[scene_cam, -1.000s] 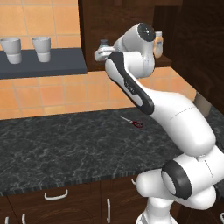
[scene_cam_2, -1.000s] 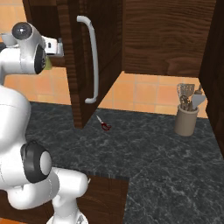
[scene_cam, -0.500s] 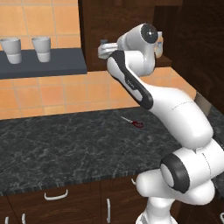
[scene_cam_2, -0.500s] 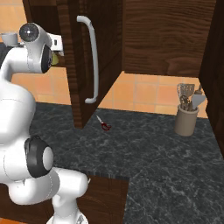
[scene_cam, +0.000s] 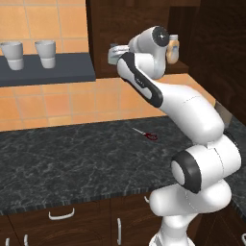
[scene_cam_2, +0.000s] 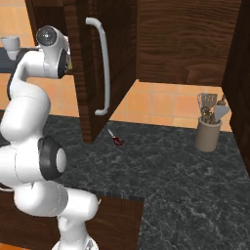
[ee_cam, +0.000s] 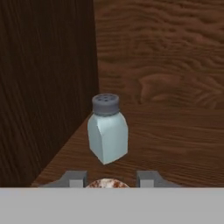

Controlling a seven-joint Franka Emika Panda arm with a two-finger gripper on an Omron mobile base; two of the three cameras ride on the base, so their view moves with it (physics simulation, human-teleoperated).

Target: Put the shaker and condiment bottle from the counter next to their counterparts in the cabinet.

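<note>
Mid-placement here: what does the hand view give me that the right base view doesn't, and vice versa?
Hand view: the grey-blue shaker standing upright on the cabinet shelf near its side wall, and the pale speckled top of the carried shaker between the gripper fingertips. Right base view: the cabinet door's white handle, red-handled scissors on the counter, and a utensil crock. Both: the cabinet's dark brown wood.

You face an orange tiled wall (scene_cam: pixel 53 103). To your left, a dark grey wall shelf (scene_cam: pixel 48 72) carries two pale cups (scene_cam: pixel 29 54); dark drawers with white handles (scene_cam: pixel 61 214) run below.
</note>
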